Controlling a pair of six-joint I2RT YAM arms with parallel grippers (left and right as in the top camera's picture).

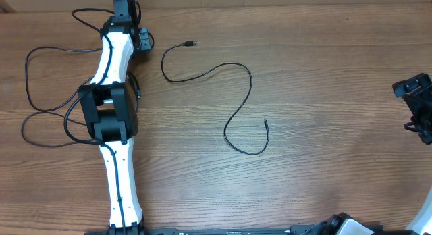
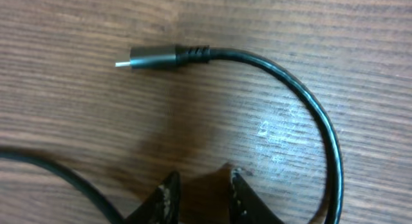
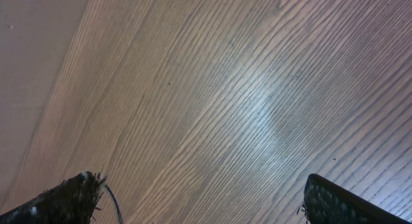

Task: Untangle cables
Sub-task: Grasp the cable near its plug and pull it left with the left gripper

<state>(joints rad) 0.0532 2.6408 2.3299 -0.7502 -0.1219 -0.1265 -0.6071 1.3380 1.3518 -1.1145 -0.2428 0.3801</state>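
One thin black cable lies loose mid-table, running from a plug tip through an S-bend to its other end. More thin black cables loop at the left, partly hidden under my left arm. My left gripper is at the far left of the table. In the left wrist view its gripper has the jaws narrowly apart over bare wood, with a cable and its metal plug lying just ahead. Another stretch of cable runs beside the left finger. My right gripper stands wide open and empty.
The wooden table spreads between the two arms. My left arm stretches from the near edge to the far left, over the cable loops. The right arm sits at the table's right edge.
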